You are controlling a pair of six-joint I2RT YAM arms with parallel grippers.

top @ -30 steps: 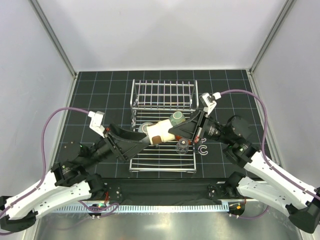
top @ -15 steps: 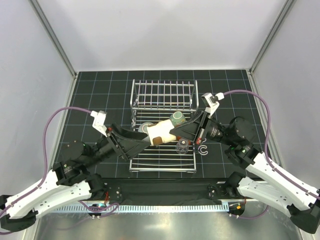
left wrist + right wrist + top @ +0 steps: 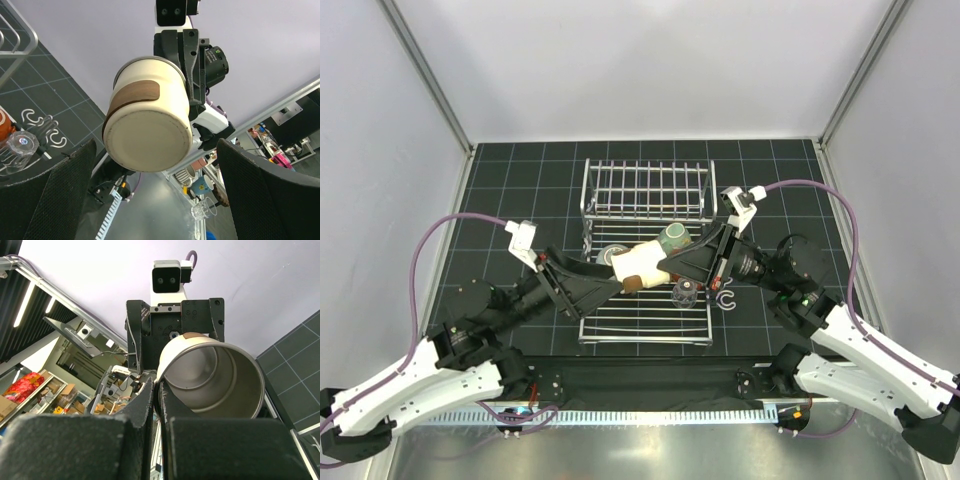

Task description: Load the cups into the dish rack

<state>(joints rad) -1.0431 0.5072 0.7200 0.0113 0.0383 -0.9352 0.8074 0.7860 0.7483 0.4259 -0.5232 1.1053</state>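
Observation:
My right gripper (image 3: 666,266) is shut on the rim of the cream tumbler (image 3: 642,263) and holds it on its side in the air above the dish rack (image 3: 645,188). In the right wrist view the fingertips (image 3: 161,390) pinch the tumbler's wall (image 3: 220,375), mouth toward the camera. My left gripper (image 3: 608,282) is open wide; in its view (image 3: 160,195) the tumbler's base (image 3: 149,131) faces it, untouched. The mint-green mug (image 3: 674,237), pale grey-green mug (image 3: 610,256), orange-brown mug (image 3: 633,284) and clear glass (image 3: 685,292) sit on the rack.
Small white C-shaped hooks (image 3: 725,298) lie on the black mat right of the rack; they also show in the left wrist view (image 3: 42,125). The rack's upright barred section (image 3: 645,185) stands at the far side. Both arms meet over the rack's base.
My left arm has stayed almost where it was by the tumbler's base. The right gripper still holds the tumbler in nearly the same place.

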